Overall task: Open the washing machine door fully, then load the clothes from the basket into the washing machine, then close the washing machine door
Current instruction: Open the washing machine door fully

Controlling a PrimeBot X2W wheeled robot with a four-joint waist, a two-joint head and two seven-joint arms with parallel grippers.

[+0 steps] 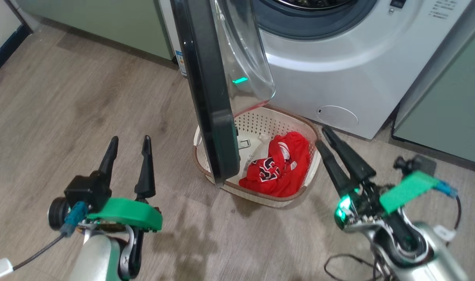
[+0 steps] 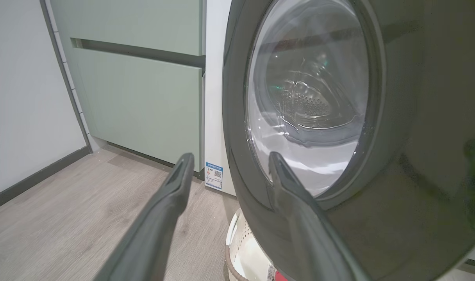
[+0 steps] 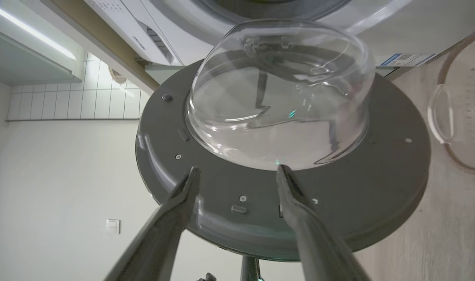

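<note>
Red clothes with navy and white print lie bunched in the near right part of the cream perforated basket. It sits on the wood-look floor just in front of the white washing machine. The washing machine door stands open, edge-on in the head view. Its black rim hangs over the basket's left half, and its clear glass bowl bulges to the right.

The left claw hovers left of the door, released, with its two dark fingers spread and nothing between them. In its wrist view the fingers point at the door's outer face, with pale green cabinets to the left of the machine.

The right claw hangs just beside the basket's right rim. Its wrist view faces the door's inner side and shows its fingers parted and empty.
</note>
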